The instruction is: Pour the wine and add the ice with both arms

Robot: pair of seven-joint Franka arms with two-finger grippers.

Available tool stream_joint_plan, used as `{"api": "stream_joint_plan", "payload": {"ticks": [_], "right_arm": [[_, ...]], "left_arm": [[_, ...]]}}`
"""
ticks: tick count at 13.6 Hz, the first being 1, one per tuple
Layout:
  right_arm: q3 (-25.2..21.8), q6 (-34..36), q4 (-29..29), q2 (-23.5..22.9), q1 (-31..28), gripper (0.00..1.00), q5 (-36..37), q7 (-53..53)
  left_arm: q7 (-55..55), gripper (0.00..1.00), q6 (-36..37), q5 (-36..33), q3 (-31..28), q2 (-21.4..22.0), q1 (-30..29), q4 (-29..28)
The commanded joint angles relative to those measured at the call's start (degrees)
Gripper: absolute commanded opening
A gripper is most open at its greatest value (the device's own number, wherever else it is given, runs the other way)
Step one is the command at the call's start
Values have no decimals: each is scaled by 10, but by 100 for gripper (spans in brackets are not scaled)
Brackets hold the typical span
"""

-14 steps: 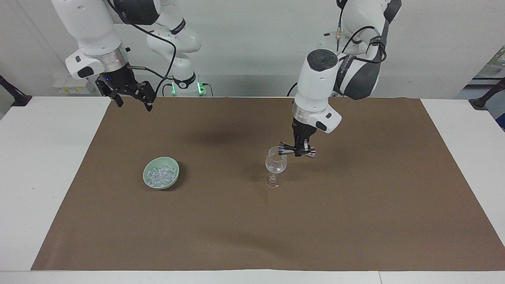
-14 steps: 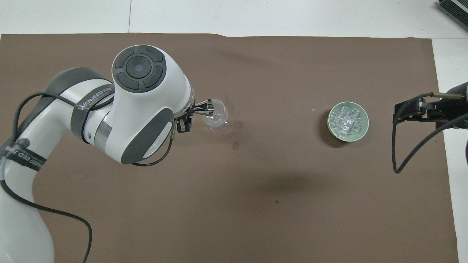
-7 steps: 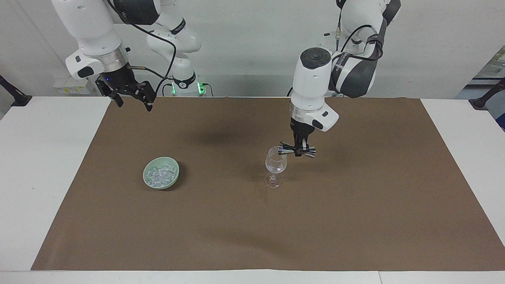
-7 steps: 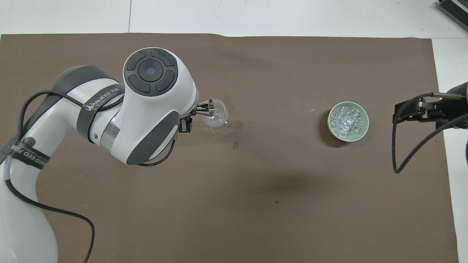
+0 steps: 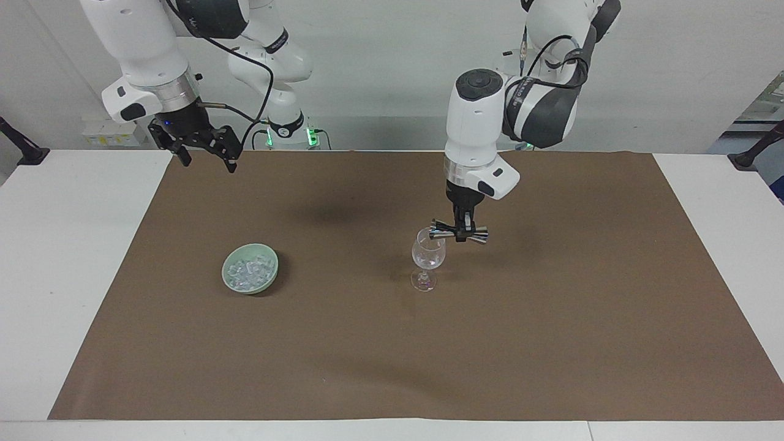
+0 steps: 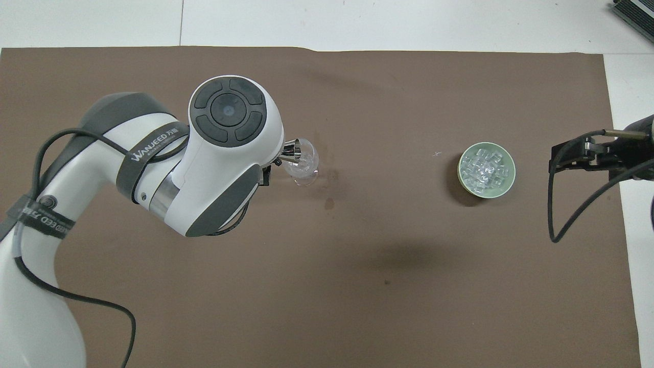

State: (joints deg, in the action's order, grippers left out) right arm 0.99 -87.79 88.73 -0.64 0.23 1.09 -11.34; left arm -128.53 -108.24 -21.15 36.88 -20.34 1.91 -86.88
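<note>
I am working at a table covered with a brown mat, and I am placing everything against the stemmed glass standing upright on that mat. Nearest to me, my right pincer is waiting in the air with its fingers spread wide and nothing between them, well apart from the stemmed glass, over the mat's edge toward my right arm's end of the table. My left pincer is hanging just beside the stemmed glass on my left arm's side, clamping the narrow waist of a metal jigger that is lying sideways. One mouth of the jigger is sitting right over the glass's rim, though I cannot tell whether the two are touching. A little farther from me than the stemmed glass, and well apart from it toward my right arm's end, the ice is lying heaped in a pale green bowl on the mat.
</note>
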Motion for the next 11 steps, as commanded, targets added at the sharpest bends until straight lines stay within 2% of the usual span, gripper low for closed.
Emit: {"api": "stream_joint_plan", "payload": {"ticks": [1,11], "right_arm": [[2,-7,16,13,-9,100,-14,25],[2,-8,27,19,-9,100,-14,24]], "left_arm": [[-12,0,12,-23,-1,-12,10,22],[-41,0,1,-65,10,-17,10,22]]}}
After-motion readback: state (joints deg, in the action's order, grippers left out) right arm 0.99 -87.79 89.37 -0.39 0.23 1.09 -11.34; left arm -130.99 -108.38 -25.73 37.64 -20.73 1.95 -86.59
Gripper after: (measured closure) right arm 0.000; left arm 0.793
